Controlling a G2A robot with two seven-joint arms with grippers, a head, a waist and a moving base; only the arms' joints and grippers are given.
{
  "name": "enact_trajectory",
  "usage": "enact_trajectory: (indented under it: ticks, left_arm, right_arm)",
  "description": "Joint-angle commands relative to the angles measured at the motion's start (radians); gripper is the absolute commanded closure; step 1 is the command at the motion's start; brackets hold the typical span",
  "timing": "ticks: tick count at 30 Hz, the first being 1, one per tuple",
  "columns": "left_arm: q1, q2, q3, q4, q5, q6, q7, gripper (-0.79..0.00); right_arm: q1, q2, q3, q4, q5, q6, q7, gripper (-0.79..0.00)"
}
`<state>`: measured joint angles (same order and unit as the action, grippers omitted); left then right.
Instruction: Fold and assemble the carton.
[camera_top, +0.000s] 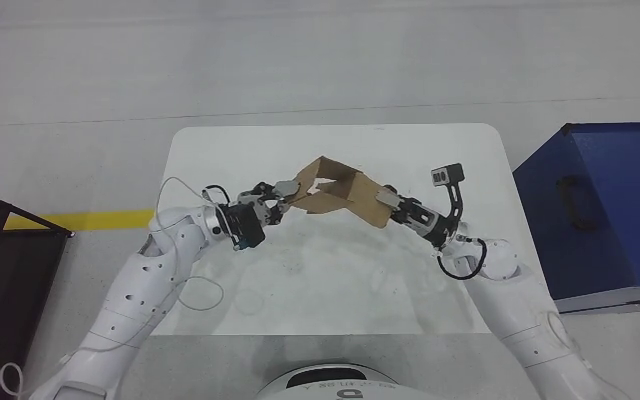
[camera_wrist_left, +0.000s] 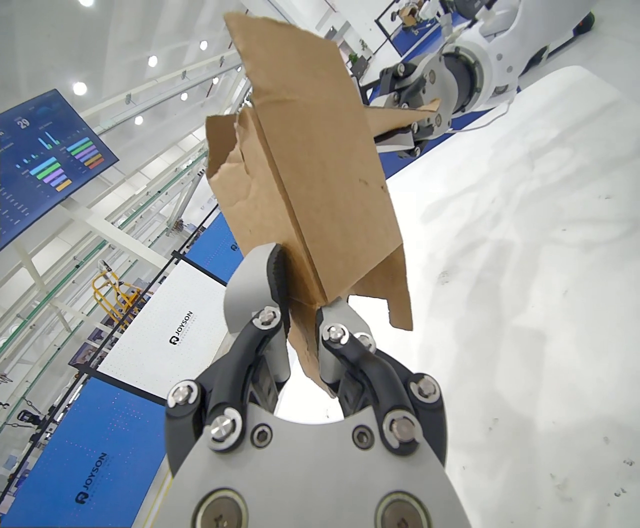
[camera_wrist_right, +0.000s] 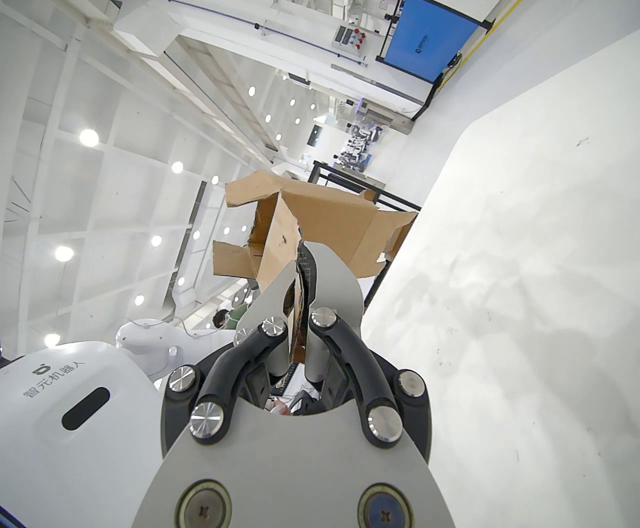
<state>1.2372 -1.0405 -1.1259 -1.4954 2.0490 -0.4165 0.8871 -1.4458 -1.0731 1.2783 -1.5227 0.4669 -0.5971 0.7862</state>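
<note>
Carton (camera_top: 338, 190): brown cardboard, part-opened, held above the middle of the white counter (camera_top: 330, 290). Left tool (camera_wrist_left: 300, 295): clenched on its left corner. Right tool (camera_wrist_right: 302, 265): clenched on its right panel. Step judged: sleeve being squared; flaps to be folded next.

The carton (camera_top: 335, 190) hangs over the far half of the desk (camera_top: 330, 290), between my left jaws, clamped on its left end, and my right jaws, clamped on its right end, a bin (camera_top: 590, 210) on the floor right of the desk
</note>
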Motion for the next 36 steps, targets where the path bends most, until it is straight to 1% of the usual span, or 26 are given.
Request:
enact_trajectory:
  ticks: [1, 2, 4, 8, 9, 10, 13, 17, 19, 20, 22, 24, 27, 29, 30, 36]
  left_arm:
    - [0.0, 0.001, 0.002, -0.004, 0.017, 0.016, -0.014, 0.0]
    - [0.002, 0.001, 0.002, -0.007, 0.028, 0.03, -0.032, 0.0]
    - [0.008, 0.002, 0.002, -0.021, 0.054, 0.059, -0.073, 0.0]
    - [0.025, 0.005, -0.01, -0.042, 0.08, 0.096, -0.12, 0.0]
    - [0.029, 0.006, -0.013, -0.047, 0.086, 0.1, -0.124, 0.0]
    - [0.032, 0.008, -0.017, -0.051, 0.093, 0.106, -0.13, 0.0]
    - [0.043, 0.011, -0.024, -0.068, 0.13, 0.127, -0.158, 0.0]
    - [0.059, 0.012, -0.017, -0.102, 0.192, 0.167, -0.22, 0.0]
    - [0.068, 0.012, -0.01, -0.12, 0.214, 0.187, -0.245, 0.0]
    - [0.072, 0.012, -0.006, -0.128, 0.224, 0.194, -0.252, 0.0]
    - [0.078, 0.011, 0.0, -0.14, 0.236, 0.202, -0.263, 0.0]
    - [0.079, 0.01, 0.006, -0.145, 0.242, 0.204, -0.273, 0.0]
    - [0.077, 0.009, 0.013, -0.149, 0.246, 0.204, -0.279, 0.0]
    - [0.078, 0.009, 0.015, -0.152, 0.247, 0.208, -0.273, 0.0]
    - [0.08, 0.01, 0.015, -0.153, 0.249, 0.209, -0.269, 0.0]
    - [0.086, 0.013, 0.011, -0.16, 0.262, 0.211, -0.252, 0.0]
  right_arm:
    - [-0.006, 0.001, 0.01, -0.002, -0.002, -0.006, -0.014, -0.72]
    - [-0.011, 0.001, 0.019, -0.005, -0.002, -0.013, -0.023, -0.785]
    - [-0.026, 0.004, 0.042, -0.017, -0.007, -0.031, -0.038, -0.785]
    - [-0.078, 0.01, 0.108, -0.064, -0.005, -0.085, -0.074, -0.785]
    - [-0.092, 0.012, 0.122, -0.078, -0.006, -0.09, -0.08, -0.782]
    - [-0.103, 0.014, 0.133, -0.093, -0.009, -0.094, -0.079, -0.748]
    - [-0.129, 0.017, 0.157, -0.138, -0.034, -0.084, -0.08, -0.686]
    - [-0.144, 0.019, 0.15, -0.205, -0.076, -0.043, -0.07, -0.656]
    - [-0.142, 0.018, 0.126, -0.232, -0.083, -0.007, -0.042, -0.619]
    - [-0.137, 0.018, 0.114, -0.238, -0.092, 0.019, -0.03, -0.625]
    - [-0.114, 0.016, 0.087, -0.227, -0.12, 0.079, -0.024, -0.603]
    - [-0.083, 0.012, 0.054, -0.204, -0.155, 0.147, -0.044, -0.597]
    - [-0.042, 0.003, 0.0, -0.159, -0.185, 0.206, -0.061, -0.579]
    - [-0.02, -0.001, -0.023, -0.128, -0.189, 0.223, -0.07, -0.566]
    - [-0.012, -0.003, -0.032, -0.116, -0.188, 0.227, -0.072, -0.548]
    - [0.021, -0.01, -0.048, -0.056, -0.174, 0.239, -0.083, -0.539]
